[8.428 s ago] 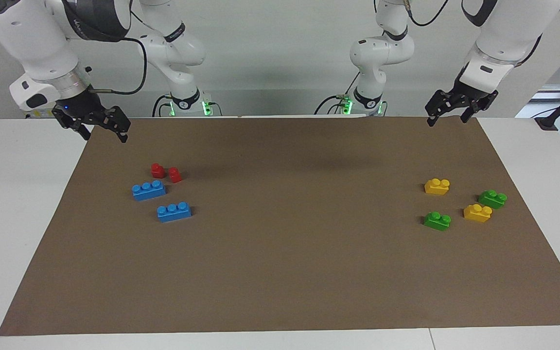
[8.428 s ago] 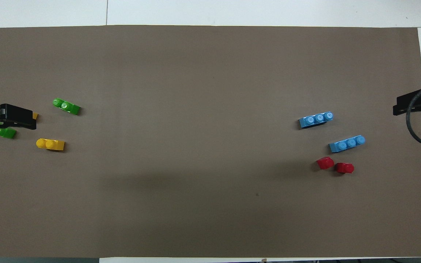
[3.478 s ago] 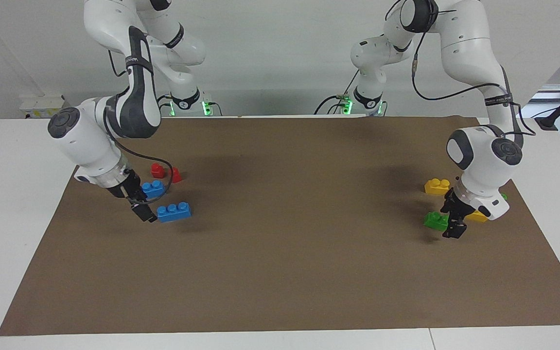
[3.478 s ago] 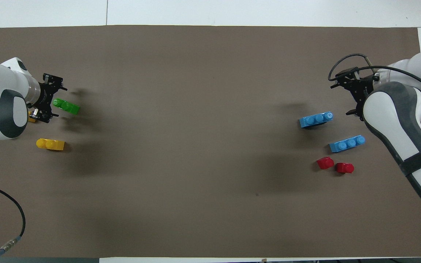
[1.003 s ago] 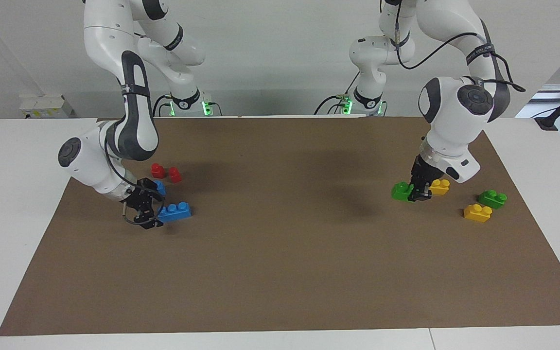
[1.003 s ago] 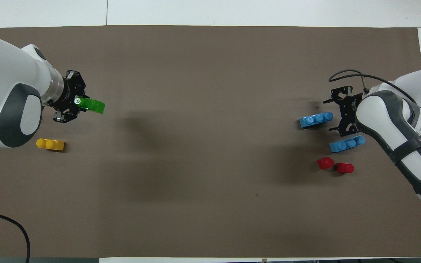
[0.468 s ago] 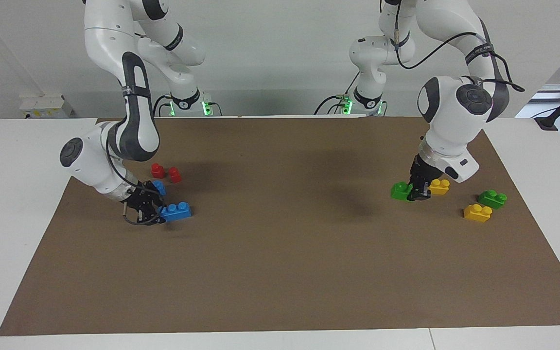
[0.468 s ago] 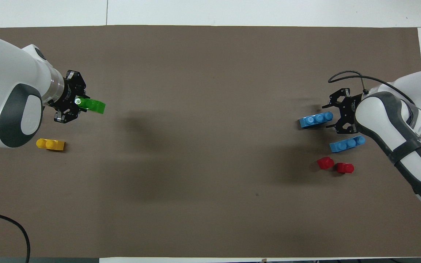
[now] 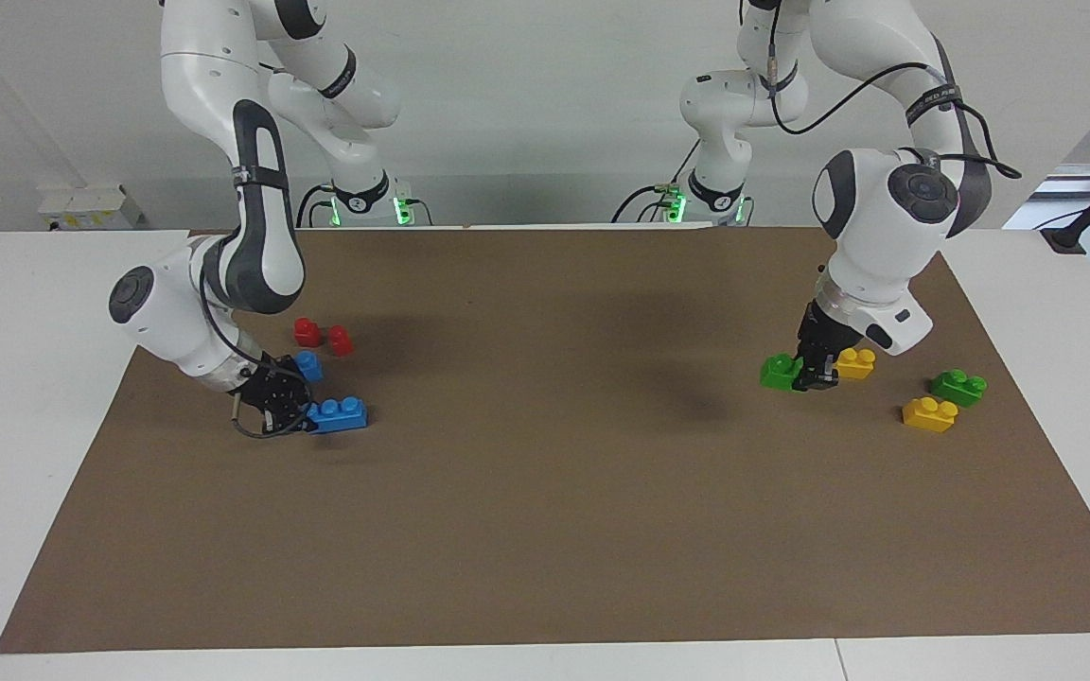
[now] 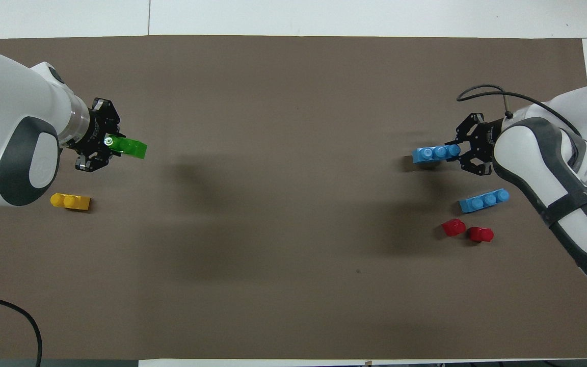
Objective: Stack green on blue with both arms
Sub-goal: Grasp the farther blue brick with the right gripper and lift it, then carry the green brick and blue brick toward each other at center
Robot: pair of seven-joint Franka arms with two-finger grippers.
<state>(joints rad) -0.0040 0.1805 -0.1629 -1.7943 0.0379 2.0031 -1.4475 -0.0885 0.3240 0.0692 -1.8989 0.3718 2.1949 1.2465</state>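
Right gripper: low over the brown mat at the left-centre of the facing view, which is the right-centre of the overhead view. Its jaws are closed on one end of the blue brick. The brick lies level, studs up, and its free length projects from the jaws toward the middle of the bench. Its shadow falls slightly apart from it on the mat, so it appears just clear of the surface. Left gripper: raised over the mat at the right-centre of the facing view, the left-centre of the overhead view. Its jaws are clamped on one end of the green brick, which likewise sticks out toward the bench centre, studs up, off the mat. The two held bricks are well apart, one at each end of the mat. Loose items at the right arm's end: the second blue brick, on the mat just above the right gripper in the facing view and partly hidden by it, and two red bricks side by side higher in that frame. Loose items at the left arm's end: one yellow brick just beside the left gripper, and a second yellow brick and a second green brick close together nearer the right edge of the facing view.
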